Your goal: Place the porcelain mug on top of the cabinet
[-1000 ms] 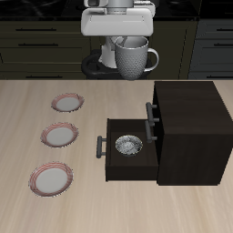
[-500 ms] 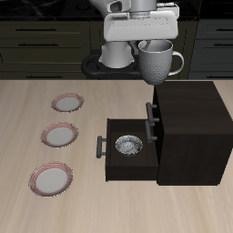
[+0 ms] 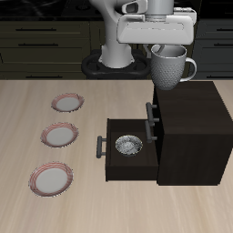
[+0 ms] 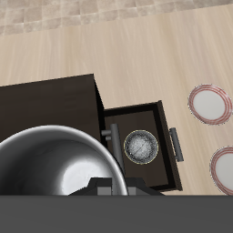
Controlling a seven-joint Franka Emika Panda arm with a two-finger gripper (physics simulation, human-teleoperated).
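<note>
porcelain mug (image 3: pixel 172 68) clamped in gripper (image 3: pixel 162 48), above cabinet (image 3: pixel 191 127) | open drawer (image 3: pixel 127 157) holds bowl (image 3: pixel 128 145)

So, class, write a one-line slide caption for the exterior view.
The gripper carries the porcelain mug above the cabinet, whose open drawer holds a small bowl.

White glossy arm (image 3: pixel 123 36), dark grey pincer (image 3: pixel 164 47).

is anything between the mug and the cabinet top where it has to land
Nothing visible. The gripper holds the glossy grey-white porcelain mug in the air just above the back edge of the dark wooden cabinet; its flat top is bare. The open drawer with the small patterned bowl sits lower, out of the path.
</note>
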